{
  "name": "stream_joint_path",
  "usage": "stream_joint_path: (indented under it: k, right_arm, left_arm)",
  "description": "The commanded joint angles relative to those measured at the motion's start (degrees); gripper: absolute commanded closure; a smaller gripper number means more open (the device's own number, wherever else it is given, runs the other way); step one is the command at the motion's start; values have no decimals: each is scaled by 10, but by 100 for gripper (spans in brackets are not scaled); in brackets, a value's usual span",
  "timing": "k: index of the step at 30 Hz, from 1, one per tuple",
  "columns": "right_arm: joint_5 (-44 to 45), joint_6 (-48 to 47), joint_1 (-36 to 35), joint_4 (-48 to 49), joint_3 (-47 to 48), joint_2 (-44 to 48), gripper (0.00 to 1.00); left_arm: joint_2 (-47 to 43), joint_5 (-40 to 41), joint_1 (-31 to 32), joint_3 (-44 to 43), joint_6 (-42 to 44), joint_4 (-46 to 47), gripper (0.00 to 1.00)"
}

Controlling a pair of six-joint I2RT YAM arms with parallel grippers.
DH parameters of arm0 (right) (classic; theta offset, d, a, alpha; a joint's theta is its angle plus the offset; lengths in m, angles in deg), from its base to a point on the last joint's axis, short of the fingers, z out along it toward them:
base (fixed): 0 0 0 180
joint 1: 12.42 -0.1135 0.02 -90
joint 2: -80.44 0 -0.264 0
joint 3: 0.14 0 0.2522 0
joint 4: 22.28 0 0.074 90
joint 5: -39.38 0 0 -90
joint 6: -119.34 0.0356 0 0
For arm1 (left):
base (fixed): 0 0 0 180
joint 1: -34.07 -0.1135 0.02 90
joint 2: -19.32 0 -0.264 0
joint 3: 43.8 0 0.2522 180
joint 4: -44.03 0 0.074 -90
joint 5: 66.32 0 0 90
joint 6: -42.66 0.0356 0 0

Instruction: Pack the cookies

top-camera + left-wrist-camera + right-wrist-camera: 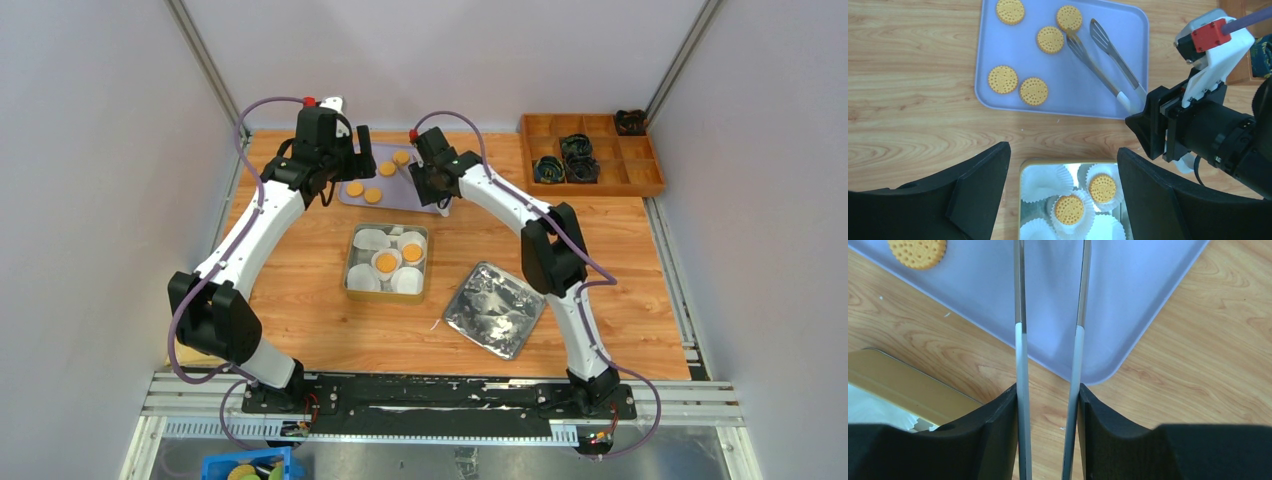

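Five cookies lie on a lavender tray point(1073, 90), among them one at the back point(1010, 11) and one near the front point(1033, 91). Two more cookies point(1069, 209) point(1102, 188) sit in white paper liners inside a metal tin point(1048, 161). My right gripper point(1048, 390) is shut on the handles of metal tongs point(1021, 340). The tongs' blades point(1098, 60) are spread over the tray, and one tip lies at the edge of a cookie point(1069, 18). My left gripper point(1064, 148) hangs open and holds nothing, above the tin's far edge.
The tin point(350, 275) stands mid-table, with its silver lid point(494, 308) lying to its right. A wooden compartment box point(590, 150) with dark items sits at the back right. A blue bin point(245, 465) is below the table's near edge.
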Motion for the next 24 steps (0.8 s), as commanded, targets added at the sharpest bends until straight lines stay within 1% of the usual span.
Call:
stream_joint_path:
  k: [1, 14, 18, 20, 24]
  right_arm:
    - [-1, 1, -6, -5, 16, -14, 54]
    - [20, -11, -6, -6, 83, -76, 52]
    - [22, -8, -5, -6, 93, -92, 54]
    - [19, -6, -4, -4, 92, -92, 57]
    - [20, -5, -4, 4, 81, -77, 71]
  left_arm:
    - [-3, 4, -6, 0, 5, 6, 16]
    - [-2, 3, -9, -1, 7, 8, 15]
    - [3, 0, -10, -1, 6, 8, 16]
    - [4, 0, -10, -1, 6, 8, 16]
    - [3, 1, -10, 1, 5, 9, 16]
